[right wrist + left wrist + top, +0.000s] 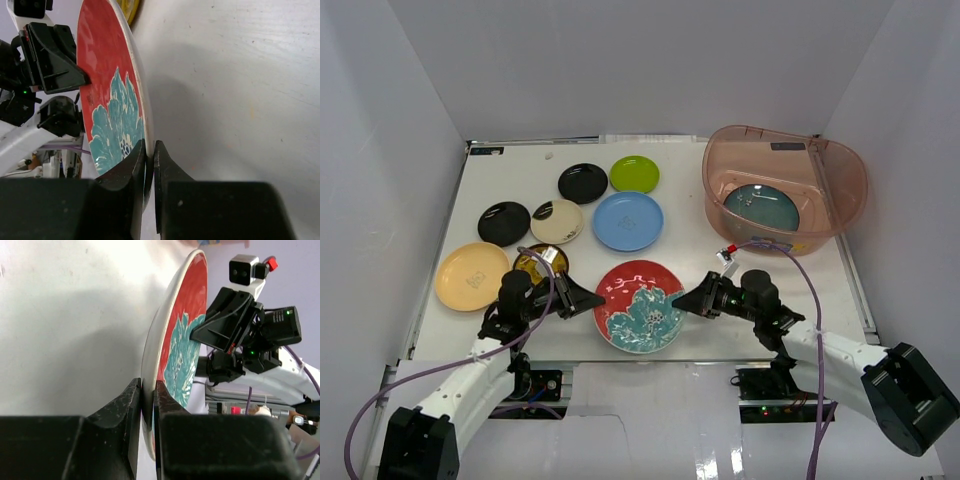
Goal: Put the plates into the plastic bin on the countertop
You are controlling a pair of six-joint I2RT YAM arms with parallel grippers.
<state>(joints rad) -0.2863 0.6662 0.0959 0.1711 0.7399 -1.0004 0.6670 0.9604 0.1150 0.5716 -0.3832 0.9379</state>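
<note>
Red-and-teal floral plate (640, 305), near-left of the plastic bin (840, 215) and well apart from it, is clamped at opposite rims by the left end effector (602, 298) and right end effector (678, 304), so mismatched arm motion could wrench it loose.

Both arms stretch forward from their bases and angle inward, facing each other. The left claw (598, 298) is clamped on one edge of the red floral plate (638, 312), the right claw (680, 303) on the opposite edge.

Glossy floral plate (639, 305); translucent plastic bin (786, 190); matte white countertop (690, 240)
</note>
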